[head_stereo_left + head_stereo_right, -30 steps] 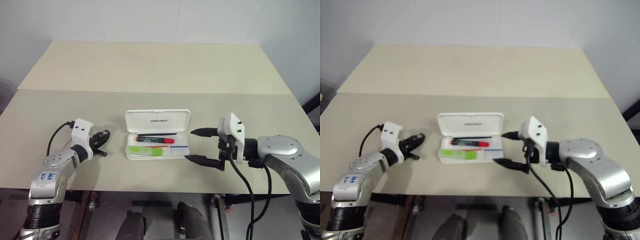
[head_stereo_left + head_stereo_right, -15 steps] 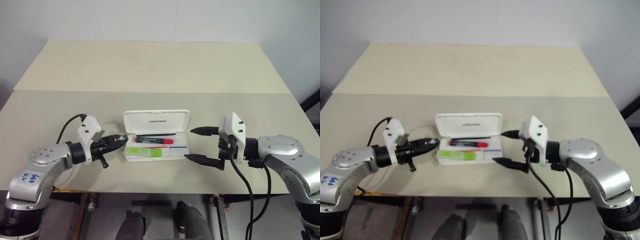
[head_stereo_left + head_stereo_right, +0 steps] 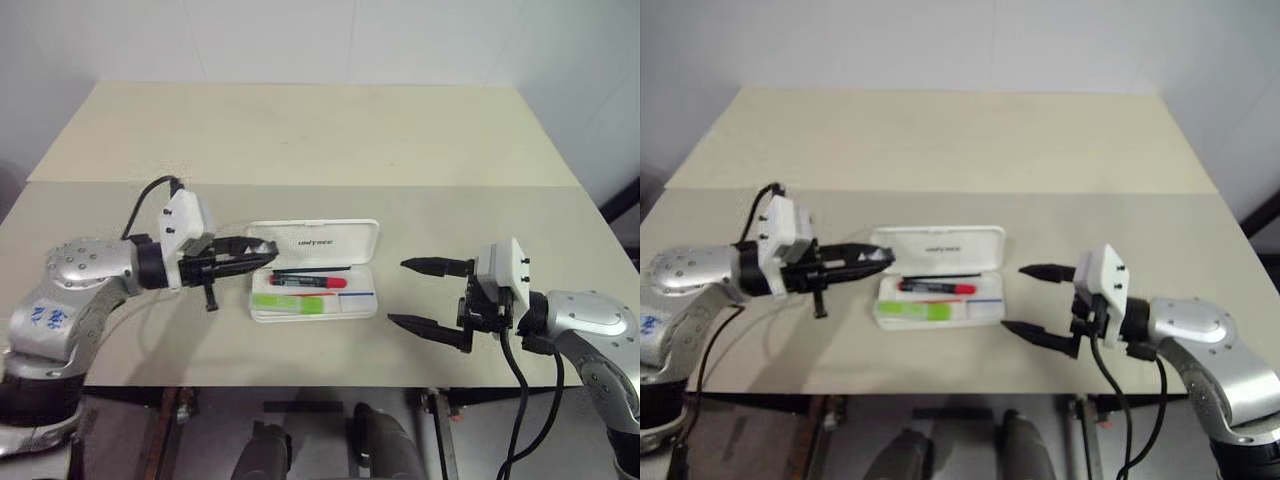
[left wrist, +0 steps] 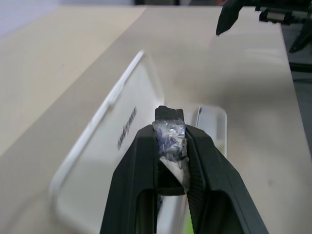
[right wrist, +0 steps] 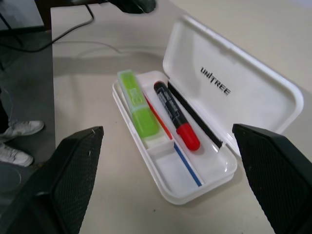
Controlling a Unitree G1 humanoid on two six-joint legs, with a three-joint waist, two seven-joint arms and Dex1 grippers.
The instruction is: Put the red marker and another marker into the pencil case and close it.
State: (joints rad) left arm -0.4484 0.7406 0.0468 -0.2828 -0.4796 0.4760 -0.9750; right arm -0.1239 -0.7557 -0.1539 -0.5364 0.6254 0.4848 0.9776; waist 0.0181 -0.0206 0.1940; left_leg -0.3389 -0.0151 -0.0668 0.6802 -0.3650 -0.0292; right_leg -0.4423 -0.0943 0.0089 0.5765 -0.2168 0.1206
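— Since a second ago the left hand [image 3: 262, 251] has swung up off the surface [image 3: 300, 140] and across to the lid of the pencil case [image 3: 315, 240], what do you make of it?

— Its fingers are nearly clenched with a small clear-and-white wrapped thing gripped, the tips at the lid's nine o'clock end. I'd judge it means to put that into the tray.

— And the markers?

— Both lie in the tray: the red marker [image 5: 176, 116] along the hinge side at twelve o'clock, the green highlighter [image 5: 137, 103] along the front at six o'clock. So only putting in the held thing and closing are left.

— The right hand [image 3: 428, 296]?

— Released wide, holding nothing, and drawn back a little toward three o'clock, well apart from the case.
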